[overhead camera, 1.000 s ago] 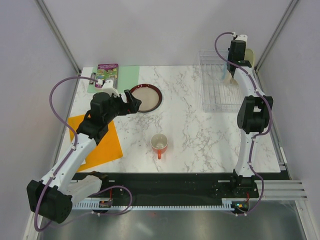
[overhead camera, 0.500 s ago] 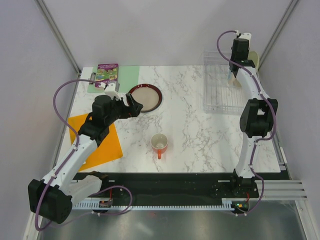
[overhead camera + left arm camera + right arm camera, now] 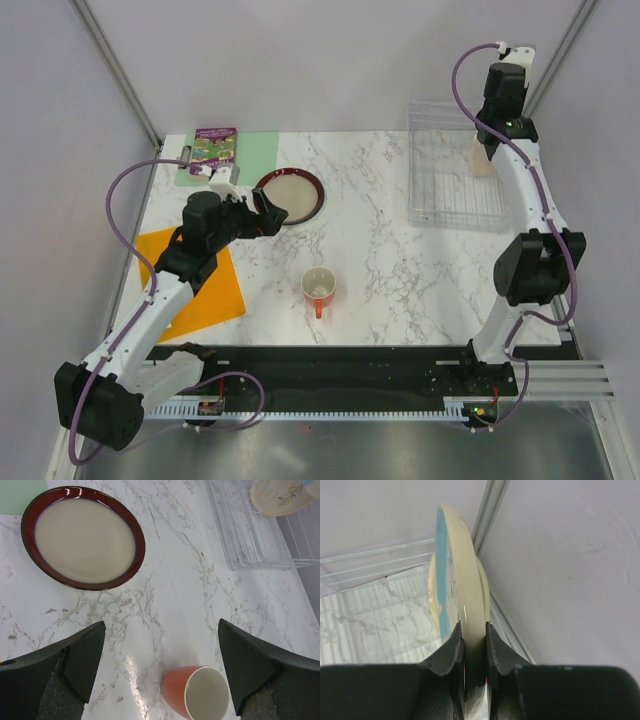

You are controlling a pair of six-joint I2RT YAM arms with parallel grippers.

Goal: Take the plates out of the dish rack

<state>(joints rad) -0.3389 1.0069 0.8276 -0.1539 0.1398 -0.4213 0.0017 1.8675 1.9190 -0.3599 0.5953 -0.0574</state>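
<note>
Right fingers [image 3: 445, 657] clamp cream plate [image 3: 470, 610], held upright

No legible text; print on purple packet [image 3: 216, 143] too small.

Plate [image 3: 290, 194] just left of centre, mug [image 3: 319, 287] near centre, rack [image 3: 452, 190] far right.

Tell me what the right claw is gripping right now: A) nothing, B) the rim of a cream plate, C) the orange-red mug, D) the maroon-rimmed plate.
B: in the right wrist view the right claw is shut on the edge of the cream plate; the mug and the maroon-rimmed plate sit far off on the table.
</note>
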